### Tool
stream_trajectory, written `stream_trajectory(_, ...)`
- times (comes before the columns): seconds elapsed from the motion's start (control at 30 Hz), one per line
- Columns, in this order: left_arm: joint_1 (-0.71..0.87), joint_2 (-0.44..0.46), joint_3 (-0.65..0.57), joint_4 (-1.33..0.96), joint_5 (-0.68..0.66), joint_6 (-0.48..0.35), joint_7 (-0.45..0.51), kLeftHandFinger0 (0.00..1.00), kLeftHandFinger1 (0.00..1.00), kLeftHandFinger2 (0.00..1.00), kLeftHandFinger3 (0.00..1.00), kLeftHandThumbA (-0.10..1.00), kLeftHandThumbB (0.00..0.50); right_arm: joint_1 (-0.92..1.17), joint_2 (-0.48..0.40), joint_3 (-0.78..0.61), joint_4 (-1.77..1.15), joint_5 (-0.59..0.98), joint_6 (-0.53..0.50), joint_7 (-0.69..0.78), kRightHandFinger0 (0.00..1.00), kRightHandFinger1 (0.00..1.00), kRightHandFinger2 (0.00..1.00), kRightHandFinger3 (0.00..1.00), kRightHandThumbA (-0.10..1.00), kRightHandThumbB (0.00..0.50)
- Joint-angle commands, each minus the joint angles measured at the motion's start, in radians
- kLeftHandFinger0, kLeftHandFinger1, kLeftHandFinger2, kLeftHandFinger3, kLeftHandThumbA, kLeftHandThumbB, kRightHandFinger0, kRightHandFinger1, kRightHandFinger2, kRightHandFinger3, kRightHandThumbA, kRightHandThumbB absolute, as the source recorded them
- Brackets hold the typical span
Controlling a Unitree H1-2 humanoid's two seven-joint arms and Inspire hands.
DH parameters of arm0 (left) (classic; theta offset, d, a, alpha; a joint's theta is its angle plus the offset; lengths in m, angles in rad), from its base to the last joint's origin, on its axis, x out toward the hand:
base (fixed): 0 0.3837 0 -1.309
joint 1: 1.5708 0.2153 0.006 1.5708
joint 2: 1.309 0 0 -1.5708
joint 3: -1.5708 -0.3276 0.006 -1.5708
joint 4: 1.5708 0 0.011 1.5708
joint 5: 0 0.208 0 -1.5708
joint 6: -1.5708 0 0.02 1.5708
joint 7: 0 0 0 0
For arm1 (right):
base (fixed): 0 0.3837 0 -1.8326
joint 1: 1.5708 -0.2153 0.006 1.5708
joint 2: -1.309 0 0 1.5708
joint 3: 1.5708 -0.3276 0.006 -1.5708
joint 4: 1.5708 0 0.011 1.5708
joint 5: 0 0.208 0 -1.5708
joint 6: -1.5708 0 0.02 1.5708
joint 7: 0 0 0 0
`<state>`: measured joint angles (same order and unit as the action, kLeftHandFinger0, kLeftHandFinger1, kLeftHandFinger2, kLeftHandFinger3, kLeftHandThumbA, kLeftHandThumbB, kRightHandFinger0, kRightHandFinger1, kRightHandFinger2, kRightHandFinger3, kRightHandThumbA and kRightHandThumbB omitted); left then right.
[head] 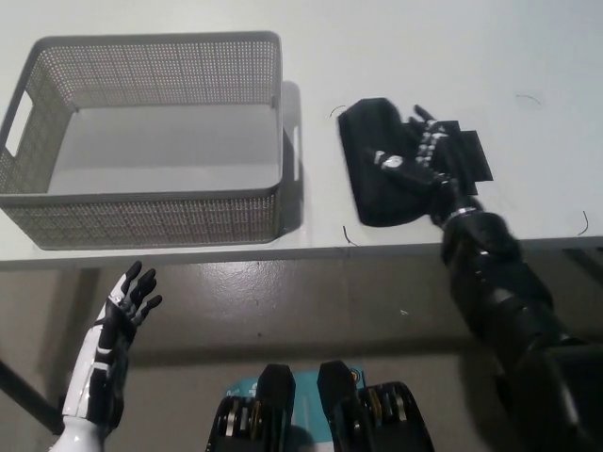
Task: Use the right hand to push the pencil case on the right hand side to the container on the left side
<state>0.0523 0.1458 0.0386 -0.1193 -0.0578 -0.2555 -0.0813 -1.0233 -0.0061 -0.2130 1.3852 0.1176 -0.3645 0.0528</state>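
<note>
A black pencil case lies flat on the white table, a short gap to the right of the grey mesh basket. My black right hand rests flat on the case's right part with fingers spread, holding nothing. Something separate, flat and black shows beyond the hand on the right. The basket is empty. My white left hand hangs open below the table's front edge at the lower left.
The table's front edge runs across the middle of the picture, close below the case and basket. Small dark scraps lie on the table near the edge.
</note>
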Motion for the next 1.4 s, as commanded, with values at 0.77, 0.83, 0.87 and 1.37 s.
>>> stream_trajectory(0.77, -0.037, 0.024, 0.007, -0.026, -0.012, -0.015, -0.016, 1.0, 1.0, 1.0, 1.0, 0.99, 0.076, -0.058, 0.18, 0.056, -0.061, 0.017, -0.047, -0.045, 1.0, 1.0, 1.0, 1.0, 1.0, 0.233)
stream_trajectory(0.83, -0.038, 0.025, 0.006, -0.024, -0.014, -0.019, -0.018, 1.0, 1.0, 1.0, 1.0, 0.99, 0.075, -0.052, 0.166, 0.068, -0.068, 0.008, -0.064, -0.043, 1.0, 1.0, 1.0, 1.0, 1.0, 0.226)
stream_trajectory(0.87, -0.036, 0.026, 0.006, -0.023, -0.015, -0.023, -0.019, 1.0, 1.0, 1.0, 1.0, 0.99, 0.073, -0.047, 0.156, 0.073, -0.07, 0.002, -0.076, -0.048, 1.0, 1.0, 1.0, 1.0, 1.0, 0.226)
stream_trajectory(1.37, -0.05, 0.023, 0.009, -0.027, -0.008, -0.011, -0.016, 1.0, 1.0, 1.0, 1.0, 0.97, 0.07, 0.037, -0.088, 0.232, -0.378, -0.194, -0.04, -0.197, 1.0, 1.0, 1.0, 1.0, 1.0, 0.341)
